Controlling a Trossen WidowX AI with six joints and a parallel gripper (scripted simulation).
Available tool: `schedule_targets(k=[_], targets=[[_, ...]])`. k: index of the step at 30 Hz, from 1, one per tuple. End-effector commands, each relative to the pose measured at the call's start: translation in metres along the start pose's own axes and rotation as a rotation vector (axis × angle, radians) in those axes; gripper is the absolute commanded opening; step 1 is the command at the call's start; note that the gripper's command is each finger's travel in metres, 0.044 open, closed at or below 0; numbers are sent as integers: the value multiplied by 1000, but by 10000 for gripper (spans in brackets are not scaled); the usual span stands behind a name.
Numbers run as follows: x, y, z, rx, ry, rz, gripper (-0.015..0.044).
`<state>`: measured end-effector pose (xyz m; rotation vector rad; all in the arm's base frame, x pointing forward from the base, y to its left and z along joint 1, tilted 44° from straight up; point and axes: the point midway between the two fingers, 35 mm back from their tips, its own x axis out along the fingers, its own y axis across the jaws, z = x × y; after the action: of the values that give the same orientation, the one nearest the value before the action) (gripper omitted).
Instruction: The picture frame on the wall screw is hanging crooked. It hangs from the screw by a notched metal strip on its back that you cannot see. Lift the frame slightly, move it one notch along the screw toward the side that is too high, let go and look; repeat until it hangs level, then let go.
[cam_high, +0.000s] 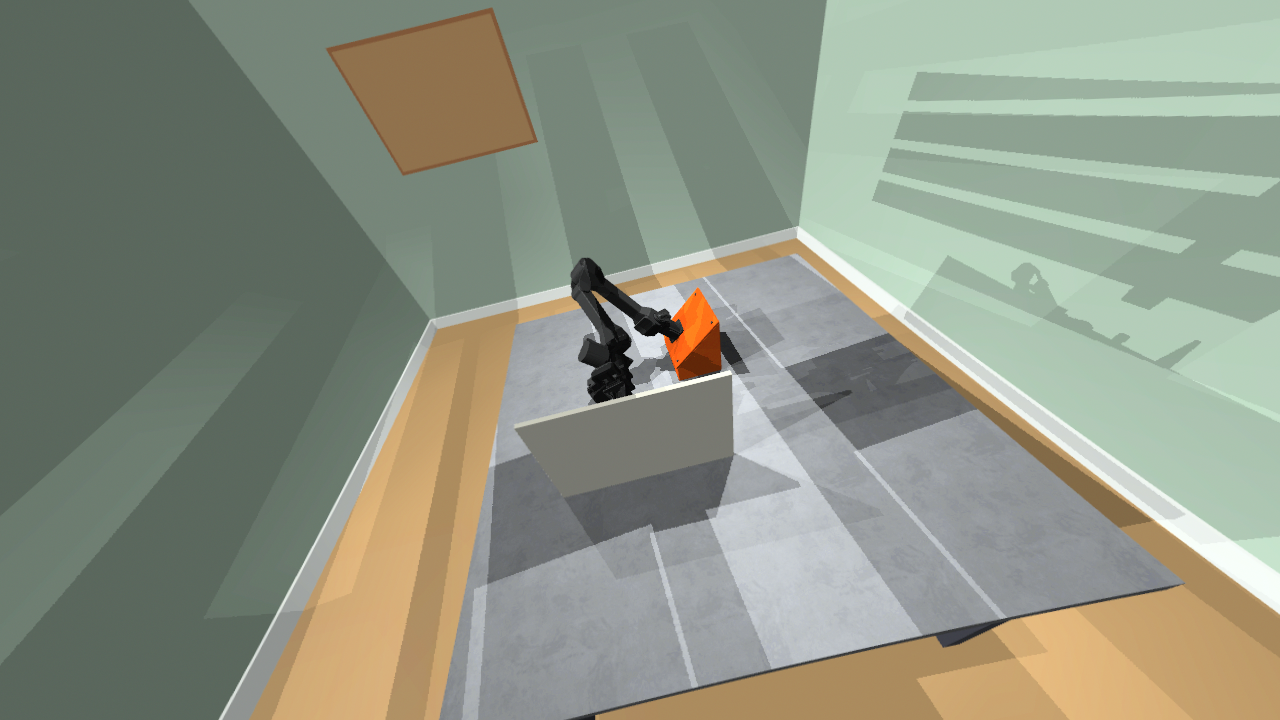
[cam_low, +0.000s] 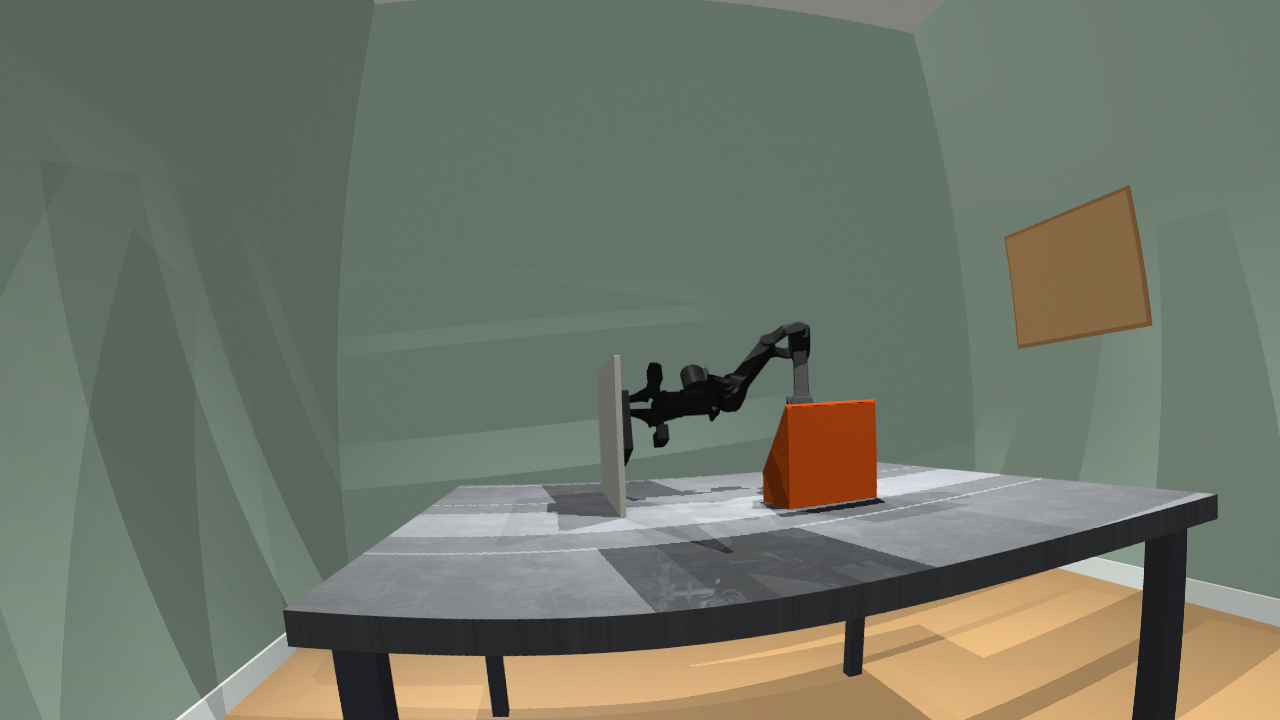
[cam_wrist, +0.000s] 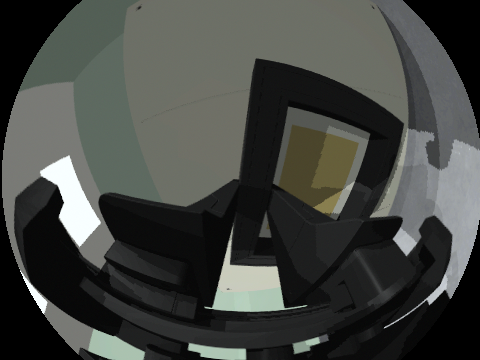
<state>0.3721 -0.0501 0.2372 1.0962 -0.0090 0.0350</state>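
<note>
The dark picture frame (cam_low: 627, 437) (cam_wrist: 327, 95) hangs against the pale upright panel (cam_high: 646, 440) (cam_low: 610, 443) (cam_wrist: 187, 65), with a pale mat and ochre picture inside. My gripper (cam_low: 631, 404) (cam_wrist: 252, 187) is shut on the frame's upper bar, one finger above and one below it. In the wrist view the panel's top lies to the left, and the frame looks tilted against the panel's edges; the wide lens keeps me from judging how much. The screw and notched strip are hidden. In the top view the panel hides the frame and fingertips.
An orange block (cam_high: 699, 333) (cam_low: 832, 454) stands on the grey table (cam_high: 832, 582) (cam_low: 465, 586) by the arm's base. The arm reaches from there to the panel. A brown board (cam_high: 434, 94) (cam_low: 1078, 273) is on the room's far wall. Shadows cross the table and panel.
</note>
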Motion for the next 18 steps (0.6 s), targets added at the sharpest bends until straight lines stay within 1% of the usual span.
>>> schedule_targets(k=[1,18], targets=[[0,5,0,-7,1,10,0],[0,10,0,-7,1,10,0]])
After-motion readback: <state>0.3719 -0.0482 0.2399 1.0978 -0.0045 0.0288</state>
